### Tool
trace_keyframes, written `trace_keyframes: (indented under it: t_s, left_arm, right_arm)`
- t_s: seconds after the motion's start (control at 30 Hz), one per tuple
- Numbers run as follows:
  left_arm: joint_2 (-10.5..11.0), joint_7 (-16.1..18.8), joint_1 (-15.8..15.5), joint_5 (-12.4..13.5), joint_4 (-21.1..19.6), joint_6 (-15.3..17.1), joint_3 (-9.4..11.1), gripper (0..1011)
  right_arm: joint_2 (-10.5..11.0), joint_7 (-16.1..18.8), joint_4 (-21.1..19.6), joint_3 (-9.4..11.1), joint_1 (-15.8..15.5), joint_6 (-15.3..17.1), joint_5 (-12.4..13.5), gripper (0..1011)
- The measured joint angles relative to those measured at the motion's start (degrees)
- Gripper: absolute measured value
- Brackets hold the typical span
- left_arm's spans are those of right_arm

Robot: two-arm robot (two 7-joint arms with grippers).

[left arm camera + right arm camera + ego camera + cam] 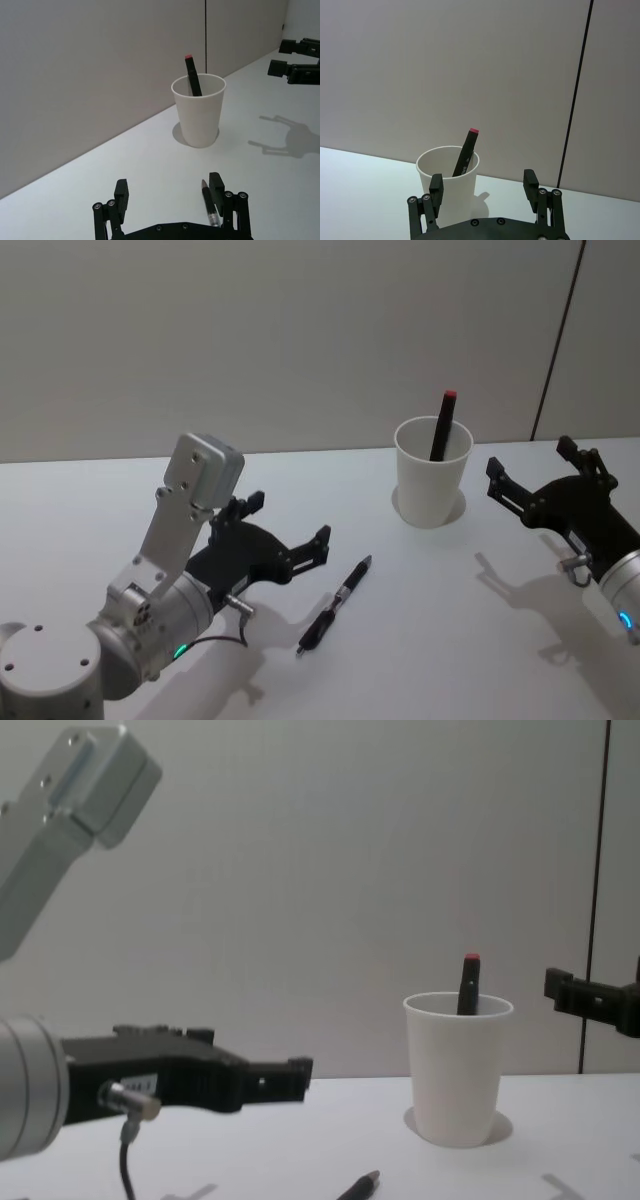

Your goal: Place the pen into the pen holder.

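Zero steps looked done: the pen (335,606) lay ungrasped at 7 o'clock of the pen holder (432,485), w/ left gripper (287,522) at pen's 11 & right gripper (530,460) at holder's 3 both spread empty.

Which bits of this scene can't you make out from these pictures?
- Red-tipped marker: lower part hidden inside the pen holder, every view.
- Marker's lettering: right wrist view, too small to read.
- Pen: chest view's bottom edge cuts off all but one end; left wrist view, a finger of the left tool covers part.
- Right tool: chest view's right edge cuts most off.
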Motion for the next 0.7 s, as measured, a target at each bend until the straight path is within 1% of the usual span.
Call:
trace_keyframes:
  t_s: [0.13,0.23,0.33,0.4,0.43,0.53,0.57,0.7]
  left_arm:
    - [0.43,-0.18,0.59,-0.94,-0.60,1.64,-0.04,1001]
    - [0.93,-0.44,1.23,-1.96,-1.24,3.62,-0.07,1001]
    - [1.14,-0.61,1.51,-2.41,-1.53,4.70,-0.07,1000]
    - [1.41,-0.84,1.89,-3.02,-1.88,6.20,-0.07,1001]
    - [1.41,-0.84,1.89,-3.02,-1.88,6.20,-0.07,1001]
    - [1.68,-1.13,2.29,-3.60,-2.26,7.75,-0.03,1001]
    - [1.68,-1.13,2.29,-3.60,-2.26,7.75,-0.03,1001]
    - [1.89,-1.40,2.61,-4.11,-2.63,9.42,-0.01,1001]
  right_arm:
    - [0.00,0.00,0.00,0.00,0.00,0.00,0.00,1002]
    - [0.00,0.00,0.00,0.00,0.00,0.00,0.00,1002]
    - [0.00,0.00,0.00,0.00,0.00,0.00,0.00,1001]
    - [0.00,0.00,0.00,0.00,0.00,0.00,0.00,1002]
    - [0.00,0.00,0.00,0.00,0.00,0.00,0.00,1001]
    - [0.00,0.00,0.00,0.00,0.00,0.00,0.00,1001]
    - [0.00,0.00,0.00,0.00,0.00,0.00,0.00,1001]
    - [0.00,0.00,0.00,0.00,0.00,0.00,0.00,1001]
